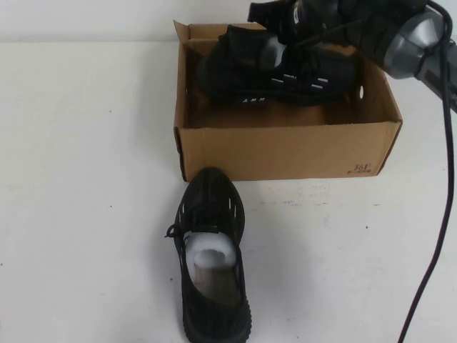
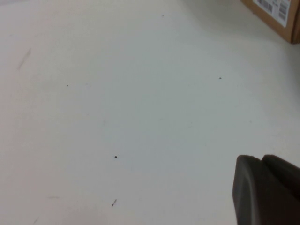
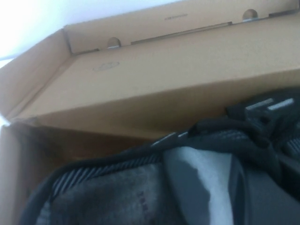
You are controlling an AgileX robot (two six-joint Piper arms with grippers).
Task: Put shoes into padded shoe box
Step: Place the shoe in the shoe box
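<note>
High view, near shoe (image 1: pixel 211 264): we see it alone on the white table (image 1: pixel 86 214), toe toward the box.
Shoe box (image 1: pixel 285 148): open, just beyond that toe.
Second shoe (image 1: pixel 264 71): inside the box, clamped by our right gripper (image 1: pixel 285 32).
Left gripper (image 2: pixel 267 190): low over bare table; closed and empty.

Right arm reaches in from the far right, its grey-and-black wrist angled down and leftward; black right gripper (image 1: pixel 268 53) raised at far centre, fingers clamped on a black knit sneaker (image 1: pixel 285 68). Left arm out of the high view; dark left gripper (image 2: pixel 267 190) hangs above the table, only a tip visible.
</note>
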